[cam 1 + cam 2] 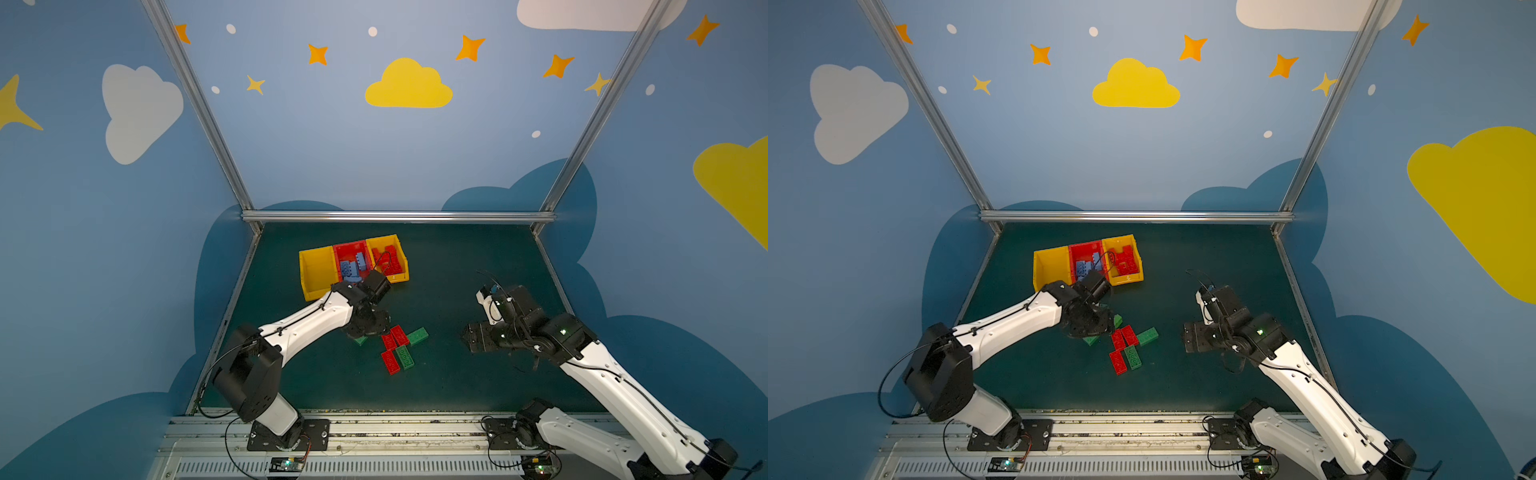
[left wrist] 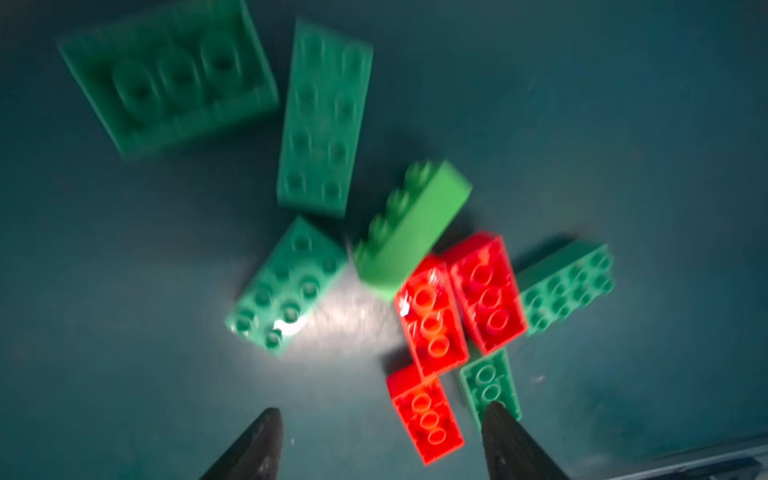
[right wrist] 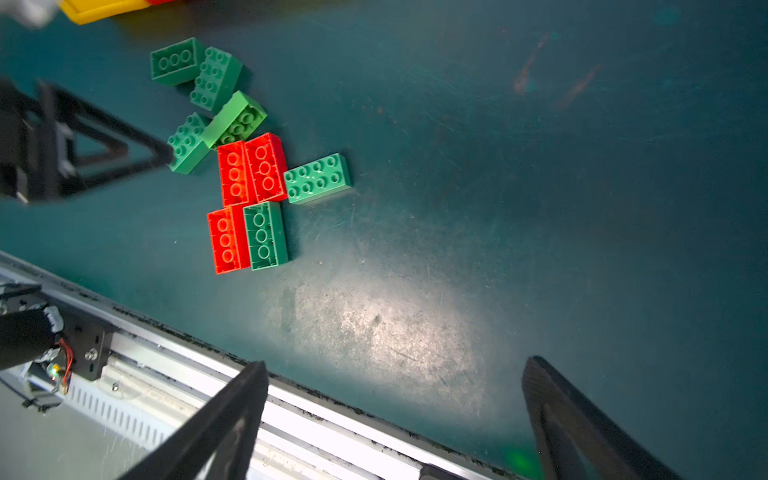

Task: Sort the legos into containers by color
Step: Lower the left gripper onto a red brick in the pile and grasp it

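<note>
- On the dark green table mat [image 1: 457, 266], toward the back in both top views: logged the containers [image 1: 334, 259], three joined open-top plastic bins. Recorded a yellow left bin [image 1: 305, 270], a red middle bin [image 1: 348, 245] holding light blue studded bricks [image 1: 352, 268], and a yellow right bin [image 1: 404, 266] holding red studded bricks [image 1: 388, 259].
- Nearer the front, same views: noted loose legos [image 1: 1118, 340], red and green, bunched on the mat, well apart from the bins.
- Located left gripper [image 1: 368, 328] low over that cluster's left end, fingertips masked by own wrist there. Located right gripper [image 1: 471, 338] off to the right, apart from every brick.
- Left wrist view, blurred: saw left gripper fingers [image 2: 257, 444] parted, released, nothing clamped. Ahead of them, counted three red underside-up bricks [image 2: 432, 320], with a lighter green brick on its side [image 2: 411, 224] leaning onto one red, and darker green bricks [image 2: 324, 120] around. Spotted one green underside-up brick [image 2: 488, 378] partly behind a finger.
- Right wrist view: saw right gripper fingers [image 3: 232, 415] spread wide, released, over mat beside the aluminium front rail [image 3: 166, 353]. Beyond, found the cluster again, with one left-gripper finger [image 3: 124, 153] tip just beside a green studs-up brick [image 3: 189, 143]; contact not resolvable.
</note>
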You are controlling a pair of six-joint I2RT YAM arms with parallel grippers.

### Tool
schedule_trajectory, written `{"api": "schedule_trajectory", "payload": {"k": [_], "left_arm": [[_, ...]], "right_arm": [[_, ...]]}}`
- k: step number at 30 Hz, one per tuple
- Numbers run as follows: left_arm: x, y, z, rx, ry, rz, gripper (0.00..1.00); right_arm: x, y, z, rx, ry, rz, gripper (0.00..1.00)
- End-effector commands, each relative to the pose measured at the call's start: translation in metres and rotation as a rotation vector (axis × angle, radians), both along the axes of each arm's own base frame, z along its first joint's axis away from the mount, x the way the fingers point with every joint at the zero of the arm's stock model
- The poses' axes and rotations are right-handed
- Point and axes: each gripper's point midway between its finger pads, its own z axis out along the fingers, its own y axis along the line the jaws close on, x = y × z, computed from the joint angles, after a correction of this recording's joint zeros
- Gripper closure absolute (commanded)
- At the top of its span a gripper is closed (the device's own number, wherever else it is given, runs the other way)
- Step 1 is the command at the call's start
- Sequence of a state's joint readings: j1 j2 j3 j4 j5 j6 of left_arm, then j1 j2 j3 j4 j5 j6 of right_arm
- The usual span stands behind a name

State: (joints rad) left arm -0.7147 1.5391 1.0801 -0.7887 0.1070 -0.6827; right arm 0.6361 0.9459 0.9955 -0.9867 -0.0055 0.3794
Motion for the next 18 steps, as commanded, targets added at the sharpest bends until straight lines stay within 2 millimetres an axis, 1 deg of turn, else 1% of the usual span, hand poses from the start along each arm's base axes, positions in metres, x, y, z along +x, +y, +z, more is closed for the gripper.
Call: {"api": "schedule_trajectory", "payload": {"k": [1,4,6,10,15,18], "left_arm": [[-0.011,-0.013,-0.002,-0.054,-0.015,0.106,0.25],[-0.023,-0.026,-0.009,-0.077,-0.011,0.115,0.25],[-0.028,-0.029,-0.011,-0.039,-0.008,0.109,0.25],[-0.037,-0.039,-0.023,-0.010,0.016,0.095,0.25],[-0.044,-0.042,-0.037,0.035,0.029,0.101,0.25],[-0.046,-0.039,-0.045,0.061,0.041,0.116,0.27]], "right_arm": [[-0.003,0.008,0.001,0.030,0.006,0.055,0.06],[-0.007,0.009,0.001,0.034,0.015,0.076,0.06],[-0.011,0.007,0.002,0.034,0.017,0.086,0.06],[-0.020,-0.001,0.001,0.020,0.015,0.090,0.06],[-0.026,-0.003,0.008,0.046,-0.010,0.092,0.06],[-0.028,-0.004,0.010,0.052,-0.011,0.095,0.06]]}}
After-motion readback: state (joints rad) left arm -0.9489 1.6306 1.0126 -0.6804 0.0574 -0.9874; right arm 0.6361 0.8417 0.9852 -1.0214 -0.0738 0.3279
